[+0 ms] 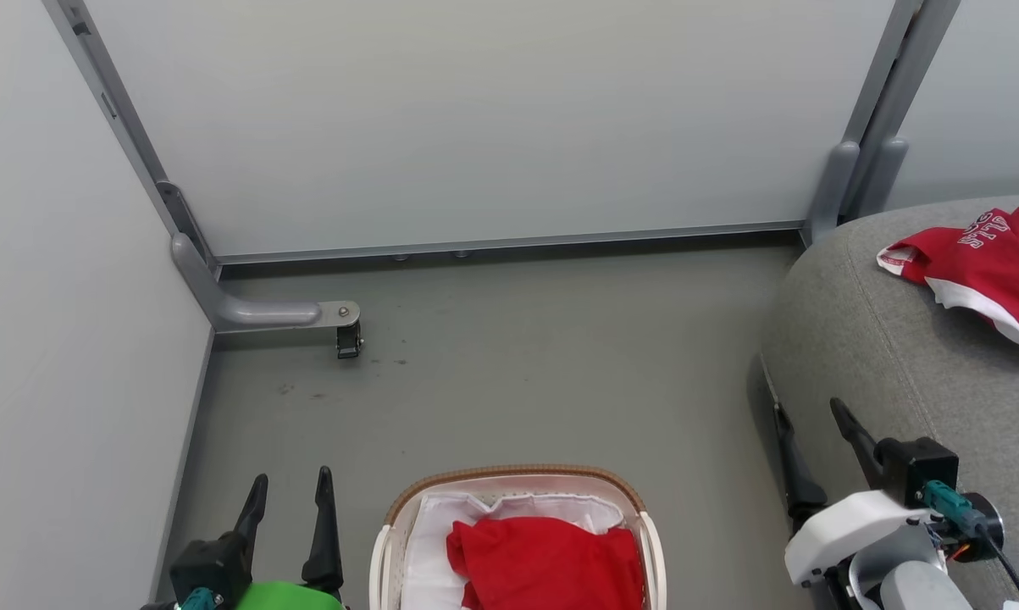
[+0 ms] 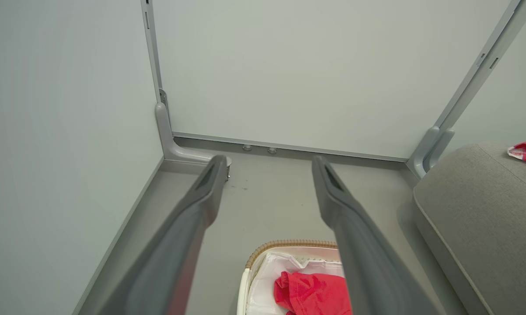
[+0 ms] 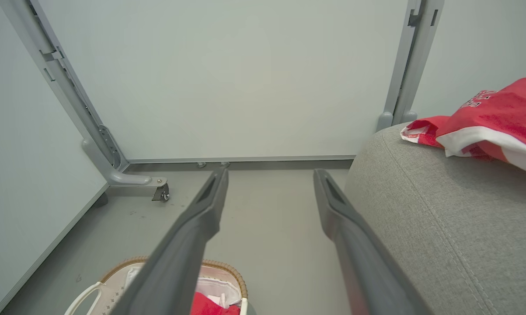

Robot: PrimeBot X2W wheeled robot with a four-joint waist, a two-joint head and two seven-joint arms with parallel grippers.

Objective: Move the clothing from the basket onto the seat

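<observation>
Left pincer [image 1: 292, 476] and right pincer [image 1: 808, 408] both stand spread and empty, a red garment [image 1: 543, 559] still lies in the basket [image 1: 517, 471], the jersey [image 1: 983, 263] already rests on the seat [image 1: 882, 356]: about half done, I judge

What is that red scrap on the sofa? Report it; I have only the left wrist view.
Observer: It's a red jersey with white lettering and white trim, lying crumpled on the seat.
Operator: Now report my other arm.
Observer: The right gripper is open and holds nothing. It is at the seat's rounded edge, apart from the jersey.
</observation>
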